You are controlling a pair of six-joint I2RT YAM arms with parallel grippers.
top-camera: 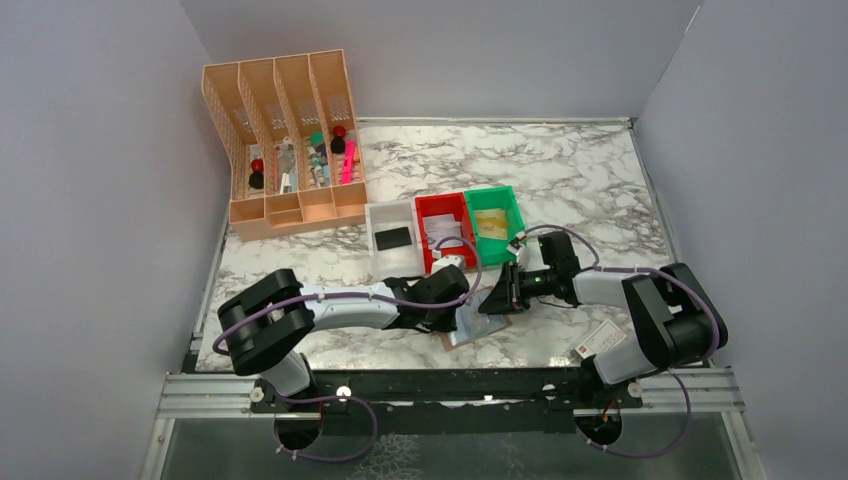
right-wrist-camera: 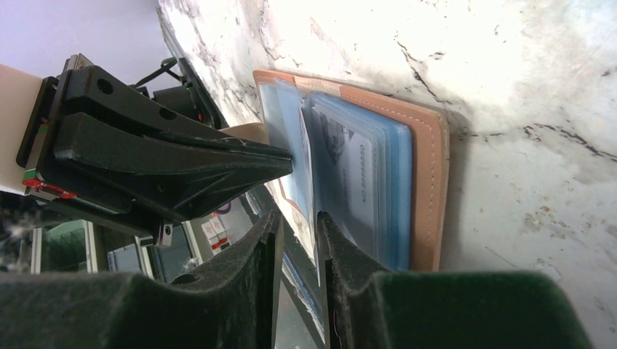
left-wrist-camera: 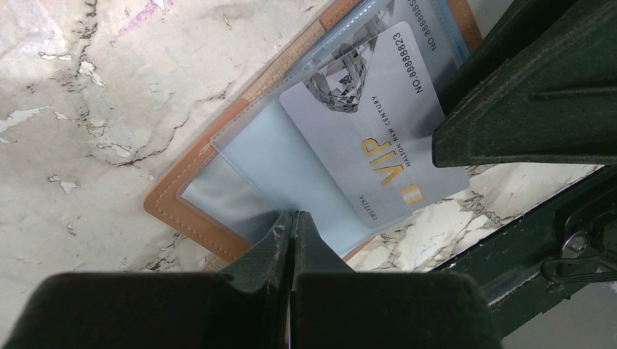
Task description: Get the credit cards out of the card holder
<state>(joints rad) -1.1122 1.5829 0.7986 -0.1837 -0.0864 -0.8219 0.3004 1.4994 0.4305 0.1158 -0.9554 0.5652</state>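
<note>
- Brown leather-look card holder (right-wrist-camera: pixel 429 182) lies open on marble table (top-camera: pixel 580 170), near the front edge, btwn the two grippers. Its pale blue clear sleeves are fanned up.
- Grey card (left-wrist-camera: pixel 371 131) w/ gold "VIP" sits partly out of a sleeve, one corner past the holder's edge over the table.
- Left gripper (left-wrist-camera: pixel 291 222): jaws fully closed, tips pinching a sleeve leaf at the holder's edge.
- Right gripper (right-wrist-camera: pixel 298 227): jaws only slightly apart, w/ a thin pale edge in the gap. Card or sleeve, can't tell, nor whether it's clamped.
- Other cards in the sleeves are blurred, count unclear.
- Behind: white bin (top-camera: pixel 375 225) w/ dark card (top-camera: pixel 392 238), red bin (top-camera: pixel 445 203), green bin (top-camera: pixel 497 192) w/ tan card (top-camera: pixel 490 225).
- Peach rack (top-camera: pixel 285 140) at back left.
</note>
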